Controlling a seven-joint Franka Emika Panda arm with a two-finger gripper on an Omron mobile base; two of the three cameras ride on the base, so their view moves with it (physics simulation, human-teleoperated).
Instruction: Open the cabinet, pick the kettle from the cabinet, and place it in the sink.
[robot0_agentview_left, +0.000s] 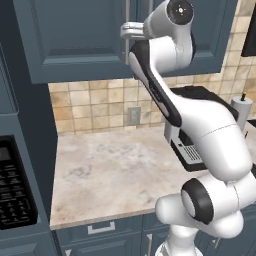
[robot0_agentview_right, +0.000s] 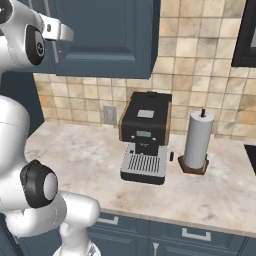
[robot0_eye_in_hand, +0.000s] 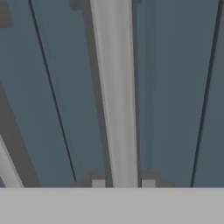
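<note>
Gripper (robot0_eye_in_hand: 123, 183): open around one silver handle (robot0_eye_in_hand: 114, 96), fingertips at 6 o'clock.
Handle axis: vertical.
Cabinet (robot0_agentview_left: 75, 37): two doors, shut.
Counter (robot0_agentview_right: 100, 160): one coffee machine (robot0_agentview_right: 145, 135), one paper towel roll (robot0_agentview_right: 197, 140).

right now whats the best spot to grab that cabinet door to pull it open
Grip the slim vertical silver bar handle on the cabinet door, from straight in front, fingers either side of the bar. It stands proud of the door, and the gripper already straddles it.
</note>
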